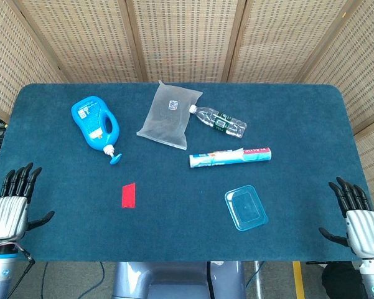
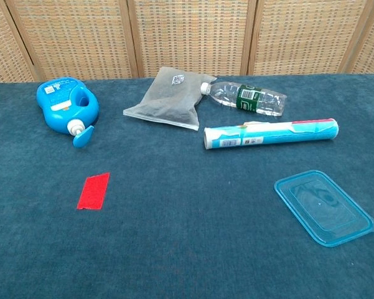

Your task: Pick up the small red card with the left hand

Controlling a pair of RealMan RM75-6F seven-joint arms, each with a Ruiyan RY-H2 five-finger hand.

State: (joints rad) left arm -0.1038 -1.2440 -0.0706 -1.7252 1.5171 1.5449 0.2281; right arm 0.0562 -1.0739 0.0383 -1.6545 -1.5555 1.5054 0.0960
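The small red card [image 1: 129, 195] lies flat on the blue table cloth, left of centre; the chest view shows the card [image 2: 93, 190] at the left. My left hand [image 1: 11, 205] hovers at the table's front left corner, far left of the card, fingers spread and holding nothing. At the front right corner my right hand [image 1: 356, 215] is likewise spread and empty. Neither hand appears in the chest view.
A blue detergent bottle [image 1: 96, 126] lies behind the card. Further back are a grey pouch [image 1: 168, 114] and a clear water bottle [image 1: 220, 121]. A teal tube [image 1: 230, 157] and a blue plastic lid [image 1: 246, 207] lie to the right. Wicker screens stand behind the table.
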